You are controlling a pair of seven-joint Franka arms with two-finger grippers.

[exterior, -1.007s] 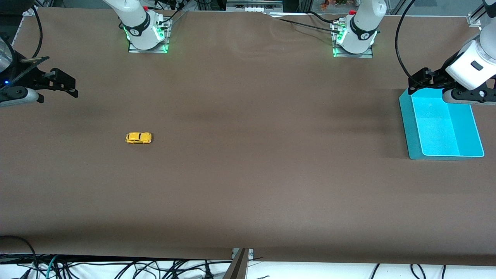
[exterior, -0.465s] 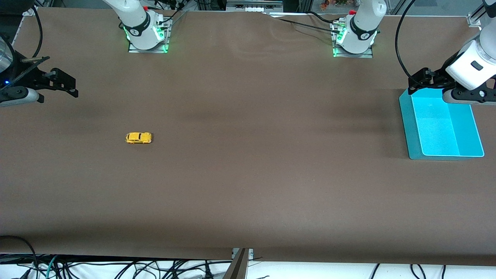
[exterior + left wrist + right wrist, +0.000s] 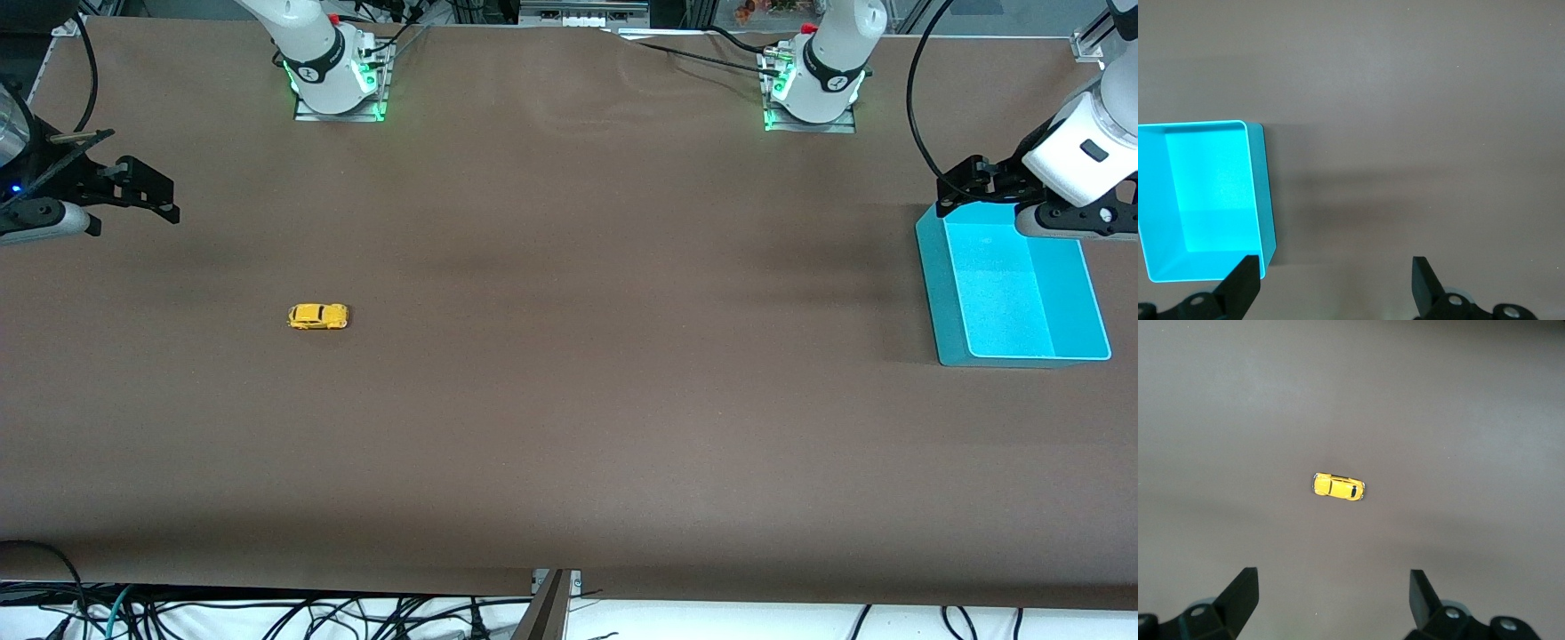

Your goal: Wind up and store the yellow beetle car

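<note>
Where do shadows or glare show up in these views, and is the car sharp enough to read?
Front view: broad soft shadow bands cross the table, and the yellow beetle car is small but crisp. Left wrist view: the blue bin glows brightly inside and casts a shadow beside it. Right wrist view: even light, with the car in focus.
</note>
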